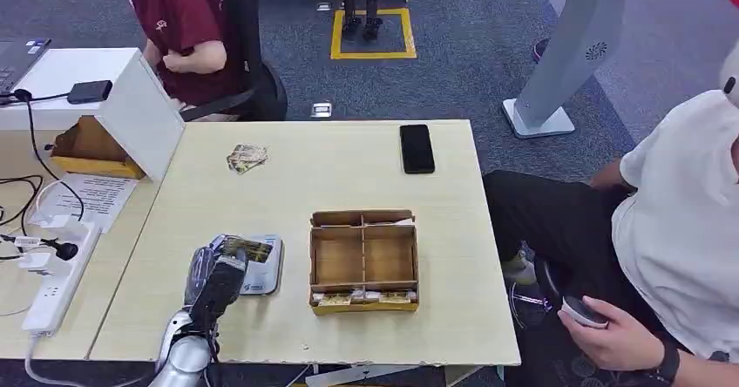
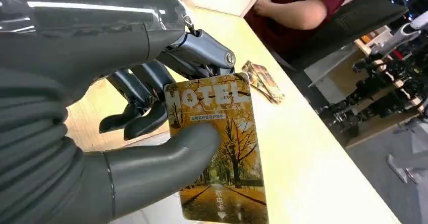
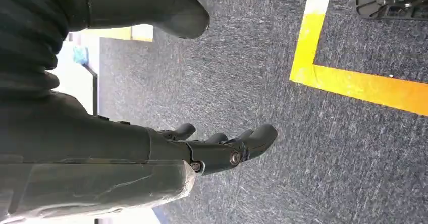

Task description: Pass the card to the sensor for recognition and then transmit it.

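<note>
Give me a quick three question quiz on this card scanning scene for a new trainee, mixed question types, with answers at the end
1. True or false: the left hand holds the card.
2. What word is printed across the card's top?
3. What lies at the table's far edge? A) black phone B) mug C) stapler

Key: 1. True; thumb presses it against the fingers, above the grey sensor. 2. HOTEL. 3. A.

Hotel card (image 2: 222, 148) in left robot hand (image 2: 151, 108)
</note>
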### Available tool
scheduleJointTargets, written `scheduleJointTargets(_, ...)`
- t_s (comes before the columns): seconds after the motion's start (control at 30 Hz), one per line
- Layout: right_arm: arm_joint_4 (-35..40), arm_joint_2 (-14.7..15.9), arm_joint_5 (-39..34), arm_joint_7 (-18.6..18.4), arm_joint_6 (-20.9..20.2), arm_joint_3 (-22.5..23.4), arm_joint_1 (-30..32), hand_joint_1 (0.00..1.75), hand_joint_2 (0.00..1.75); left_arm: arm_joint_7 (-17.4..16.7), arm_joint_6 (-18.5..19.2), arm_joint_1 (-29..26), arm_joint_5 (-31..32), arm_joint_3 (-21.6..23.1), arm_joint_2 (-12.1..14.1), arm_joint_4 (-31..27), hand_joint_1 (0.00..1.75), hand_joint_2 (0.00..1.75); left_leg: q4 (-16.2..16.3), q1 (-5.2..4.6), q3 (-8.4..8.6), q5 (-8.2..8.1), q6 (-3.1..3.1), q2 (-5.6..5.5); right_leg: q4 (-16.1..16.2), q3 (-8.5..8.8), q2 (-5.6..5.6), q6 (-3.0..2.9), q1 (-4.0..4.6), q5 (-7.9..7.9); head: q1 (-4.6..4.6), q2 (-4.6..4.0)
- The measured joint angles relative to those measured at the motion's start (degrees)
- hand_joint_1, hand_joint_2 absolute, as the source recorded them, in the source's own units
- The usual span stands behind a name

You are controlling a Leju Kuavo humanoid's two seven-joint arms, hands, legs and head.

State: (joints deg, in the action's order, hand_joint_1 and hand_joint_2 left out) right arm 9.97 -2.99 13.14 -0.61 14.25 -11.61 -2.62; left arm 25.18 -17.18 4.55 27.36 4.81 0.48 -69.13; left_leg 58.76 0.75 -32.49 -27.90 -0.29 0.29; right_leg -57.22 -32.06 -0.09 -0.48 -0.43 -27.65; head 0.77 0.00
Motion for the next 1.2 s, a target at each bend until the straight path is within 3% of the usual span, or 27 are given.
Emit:
scheduleJointTargets(0.23,0.0,0.0,0.68,0.09,0.15,0.0,0.0,0.0,1.75,-0.48,-2.69,1.77,-0.52,0.0,0.04,3.13,1.75,1.75,0.0,0.0,-0.01,0.0,0.0,0.0,0.0,0.0,0.0,0.0,0.0,0.0,0.02,0.0)
scheduleJointTargets(1.2,0.0,0.0,1.29,-0.13,-0.02,0.04,-0.05,0.0,1.75,-1.03,-7.43,2.86,4.06,0.07,-0.44,9.18,1.75,1.75,0.0,0.0,0.0,0.0,0.0,-0.01,0.0,0.02,0.0,0.0,0.0,0.0,0.0,0.0)
